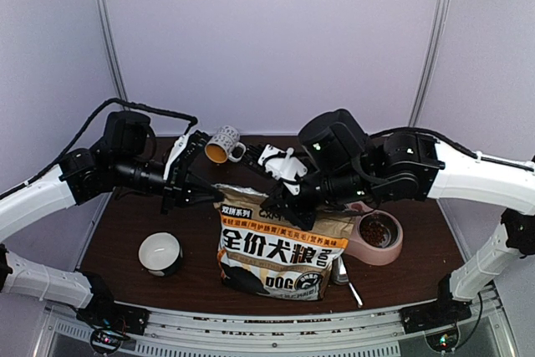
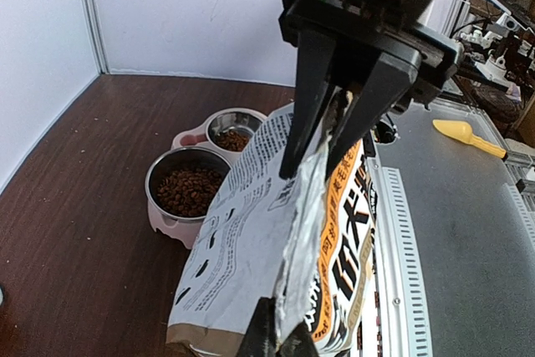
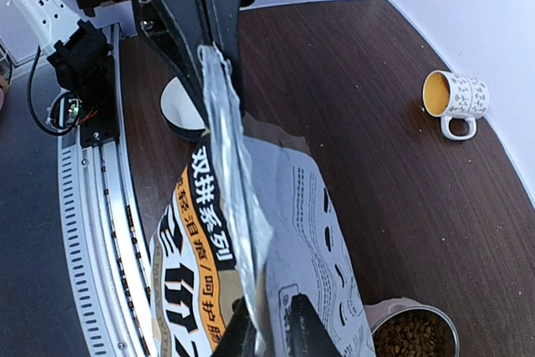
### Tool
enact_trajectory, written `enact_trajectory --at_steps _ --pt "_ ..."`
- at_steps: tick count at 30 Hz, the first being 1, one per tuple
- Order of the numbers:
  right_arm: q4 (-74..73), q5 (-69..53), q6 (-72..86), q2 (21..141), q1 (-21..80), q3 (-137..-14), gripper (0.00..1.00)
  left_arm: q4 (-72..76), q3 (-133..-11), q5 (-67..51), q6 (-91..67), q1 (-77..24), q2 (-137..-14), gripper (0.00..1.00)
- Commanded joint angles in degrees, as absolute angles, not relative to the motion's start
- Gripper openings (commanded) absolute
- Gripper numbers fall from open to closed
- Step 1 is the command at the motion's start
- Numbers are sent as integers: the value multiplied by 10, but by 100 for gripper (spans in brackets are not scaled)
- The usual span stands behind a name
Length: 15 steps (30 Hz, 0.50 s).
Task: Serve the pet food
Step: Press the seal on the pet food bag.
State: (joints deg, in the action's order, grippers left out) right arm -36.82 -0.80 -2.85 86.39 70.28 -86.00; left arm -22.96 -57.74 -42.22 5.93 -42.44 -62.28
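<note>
Left gripper [image 3: 216, 64] pinched tight on bag [image 1: 272, 248] top; right gripper [image 2: 311, 169] straddles it, and I can't tell if it grips. Pet food [image 1: 378, 229] in pink bowl [image 1: 397, 248], right of centre overhead. I'd release one side first so the bag stands upright.

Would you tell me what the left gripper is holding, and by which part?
The left gripper pinches the printed food bag by its opened foil top edge.
</note>
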Motion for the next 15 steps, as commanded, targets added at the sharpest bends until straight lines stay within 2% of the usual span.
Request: enact_trajectory --at_steps 1,3,4,12,15 --pt "-467 90 -26 833 682 -835 13 -196 -589 -473 54 -417 -589 0" --pt "-468 92 -26 829 682 -830 1 -195 -589 -473 54 -417 -589 0" --pt "-469 93 -26 829 682 -829 0 -195 -589 -473 54 -417 -589 0" --pt "-467 97 -26 822 682 -826 0 -196 -587 -471 54 -415 -587 0" --pt "-472 98 -26 814 682 -824 13 -196 -588 -471 54 -414 -586 0"
